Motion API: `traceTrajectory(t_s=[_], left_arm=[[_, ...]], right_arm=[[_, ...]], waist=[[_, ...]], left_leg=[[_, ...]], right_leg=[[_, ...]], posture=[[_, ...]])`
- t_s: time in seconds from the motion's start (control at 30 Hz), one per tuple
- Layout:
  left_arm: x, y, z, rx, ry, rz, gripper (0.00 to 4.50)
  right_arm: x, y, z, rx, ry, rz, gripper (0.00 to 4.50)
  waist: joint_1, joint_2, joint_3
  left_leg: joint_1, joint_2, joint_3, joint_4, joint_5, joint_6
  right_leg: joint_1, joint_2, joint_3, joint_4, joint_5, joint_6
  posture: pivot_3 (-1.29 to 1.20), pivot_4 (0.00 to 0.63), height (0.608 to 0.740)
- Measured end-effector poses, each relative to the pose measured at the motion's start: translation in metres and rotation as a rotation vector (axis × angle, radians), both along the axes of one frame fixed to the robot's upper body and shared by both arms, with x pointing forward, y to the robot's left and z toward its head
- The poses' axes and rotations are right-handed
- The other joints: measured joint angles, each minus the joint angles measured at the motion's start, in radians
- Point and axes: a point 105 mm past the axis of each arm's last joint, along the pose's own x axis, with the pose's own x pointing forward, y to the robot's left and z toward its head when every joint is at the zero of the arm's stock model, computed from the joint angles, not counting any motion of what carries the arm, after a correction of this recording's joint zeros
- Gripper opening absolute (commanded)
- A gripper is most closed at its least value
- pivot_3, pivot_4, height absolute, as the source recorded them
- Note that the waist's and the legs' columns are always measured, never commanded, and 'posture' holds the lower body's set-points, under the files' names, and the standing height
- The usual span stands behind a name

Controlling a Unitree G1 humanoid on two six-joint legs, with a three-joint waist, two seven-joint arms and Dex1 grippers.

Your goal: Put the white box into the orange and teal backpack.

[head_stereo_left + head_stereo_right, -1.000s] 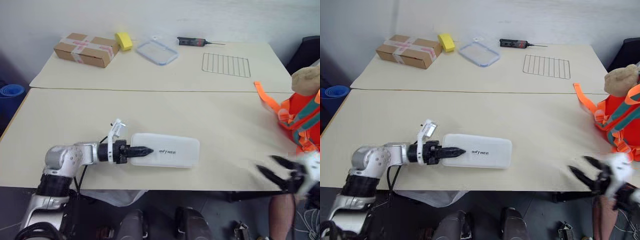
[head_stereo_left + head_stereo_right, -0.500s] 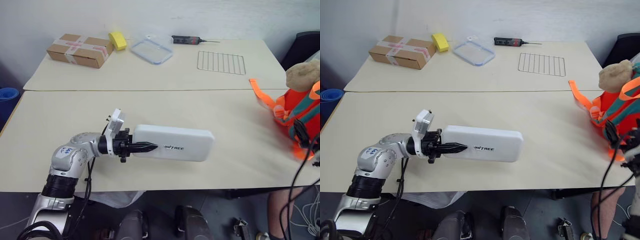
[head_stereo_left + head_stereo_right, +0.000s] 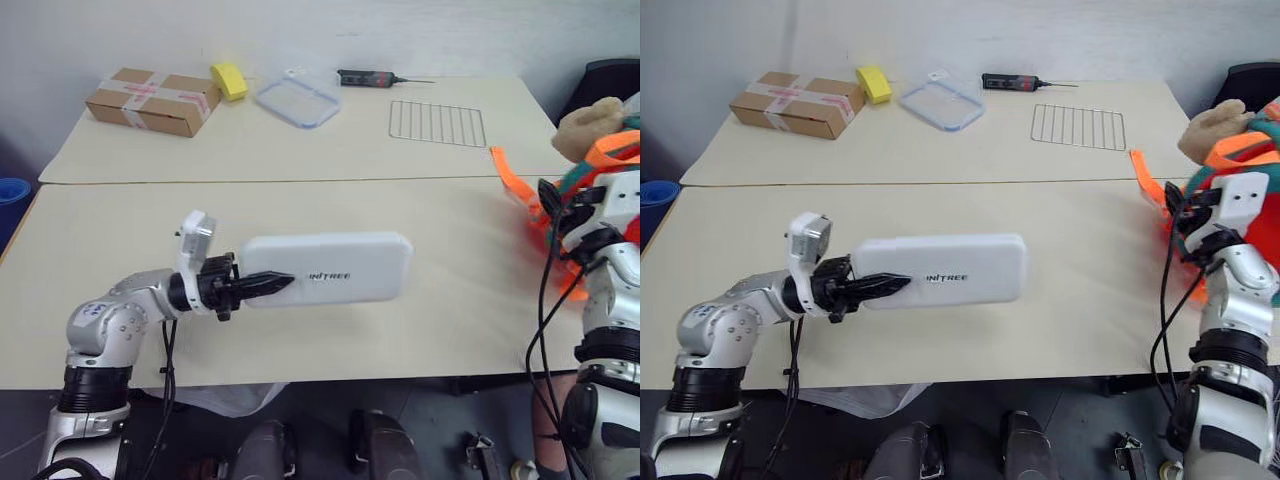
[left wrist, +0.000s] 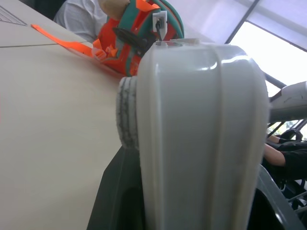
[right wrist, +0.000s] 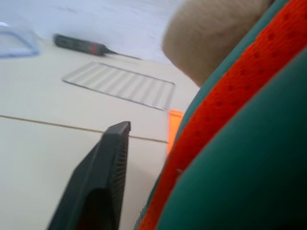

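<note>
White box [image 3: 328,268], a stiff, smooth, likely light plastic case, hangs level above the table [image 3: 440,330], pinched at one short end by the left gripper [image 3: 268,285], while whether the right gripper [image 3: 1185,215] at the orange and teal backpack [image 3: 1240,150] grips anything I cannot tell.

Pale tabletop [image 3: 450,330], bright orange accents

The white box [image 3: 340,268] bears dark lettering; the orange and teal backpack [image 5: 249,143] has orange straps and a tan plush head. Brown cardboard box [image 3: 150,98] with pinkish tape, yellow block [image 3: 229,80], blue-rimmed clear lid [image 3: 295,100], black claw [image 3: 262,285].
</note>
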Motion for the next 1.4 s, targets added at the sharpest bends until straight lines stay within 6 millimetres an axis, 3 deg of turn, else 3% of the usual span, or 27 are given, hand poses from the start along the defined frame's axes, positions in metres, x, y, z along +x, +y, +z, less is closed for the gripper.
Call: traceTrajectory(t_s=[0.1, 0.13, 0.23, 0.33, 0.43, 0.53, 0.6, 0.77, 1.0, 1.1, 1.4], left_arm=[[0.004, 0.011, 0.000, -0.008, 0.010, 0.061, 1.25], [0.007, 0.015, 0.000, -0.013, 0.013, 0.094, 1.25], [0.019, 0.035, 0.004, -0.047, 0.025, 0.217, 1.25], [0.021, 0.052, 0.016, -0.102, 0.033, 0.273, 1.25], [0.025, 0.076, 0.036, -0.193, 0.021, 0.340, 1.25], [0.025, 0.099, 0.049, -0.229, -0.008, 0.407, 1.25], [0.024, 0.104, 0.054, -0.250, -0.019, 0.413, 1.25], [0.017, 0.100, 0.063, -0.255, -0.061, 0.353, 1.25], [0.021, 0.041, 0.061, -0.229, -0.098, 0.127, 1.25], [0.026, 0.026, 0.063, -0.201, -0.134, 0.078, 1.25], [0.058, -0.026, 0.045, 0.176, -0.391, 0.010, 1.25]], right_arm=[[0.000, 0.041, 0.005, 0.054, -0.041, 0.192, 0.12], [-0.004, 0.060, 0.008, 0.072, -0.051, 0.279, 0.02], [-0.028, 0.124, 0.018, 0.106, -0.043, 0.575, 0.02], [-0.064, 0.179, 0.026, 0.125, 0.013, 0.859, 0.02], [-0.103, 0.205, 0.021, 0.119, 0.148, 1.070, 0.02], [-0.141, 0.212, 0.017, 0.141, 0.305, 1.237, 0.02], [-0.161, 0.206, 0.017, 0.140, 0.405, 1.298, 0.02], [-0.182, 0.190, 0.025, 0.116, 0.523, 1.310, 0.02], [-0.173, 0.185, 0.013, 0.068, 0.549, 1.249, 0.02], [-0.171, 0.188, 0.012, 0.042, 0.545, 1.251, 0.02], [-0.167, 0.189, 0.009, 0.015, 0.530, 1.239, 0.02]], waist=[[-0.001, 0.001, 0.000], [-0.001, 0.001, 0.001], [-0.005, 0.002, 0.001], [-0.002, 0.003, 0.002], [0.008, 0.002, 0.002], [0.014, 0.002, 0.002], [0.020, 0.001, 0.002], [0.032, -0.003, 0.001], [0.046, -0.004, 0.001], [0.047, -0.004, 0.001], [0.064, -0.005, 0.001]], left_leg=[[0.000, 0.000, 0.000, 0.000, 0.000, 0.000], [0.000, 0.001, -0.001, 0.000, 0.000, 0.000], [-0.001, 0.001, -0.001, -0.001, 0.000, -0.002], [-0.001, 0.001, -0.002, -0.001, 0.000, -0.002], [-0.002, 0.000, -0.003, -0.001, -0.002, 0.000], [-0.002, -0.002, -0.004, -0.001, -0.005, 0.002], [-0.003, -0.002, -0.004, 0.000, -0.006, 0.003], [-0.003, -0.001, -0.004, 0.000, -0.008, 0.002], [-0.003, -0.002, -0.002, 0.001, -0.007, 0.002], [-0.003, -0.001, -0.002, 0.001, -0.006, 0.002], [-0.004, -0.003, -0.002, 0.003, -0.006, 0.005]], right_leg=[[0.000, 0.000, 0.000, 0.001, 0.000, 0.000], [0.000, 0.000, 0.000, 0.001, 0.000, 0.000], [-0.001, 0.000, 0.000, 0.002, 0.000, 0.000], [-0.002, -0.001, -0.001, 0.001, 0.000, 0.000], [-0.001, -0.003, -0.002, 0.001, 0.000, 0.000], [-0.001, -0.004, -0.003, -0.001, 0.000, 0.000], [0.000, -0.005, -0.003, -0.002, 0.000, 0.000], [0.000, -0.003, -0.003, -0.009, 0.000, 0.000], [0.000, -0.002, -0.002, -0.009, 0.001, 0.002], [0.000, -0.001, -0.003, -0.009, 0.001, 0.002], [0.001, -0.001, -0.012, -0.009, 0.002, 0.003]], posture=[[0.00, 0.150, 0.740], [0.00, 0.150, 0.740], [0.00, 0.150, 0.740], [0.00, 0.150, 0.740], [0.00, 0.150, 0.740], [0.00, 0.150, 0.740], [0.00, 0.150, 0.740], [0.00, 0.150, 0.740], [0.00, 0.150, 0.740], [0.00, 0.150, 0.740], [0.00, 0.150, 0.740]])
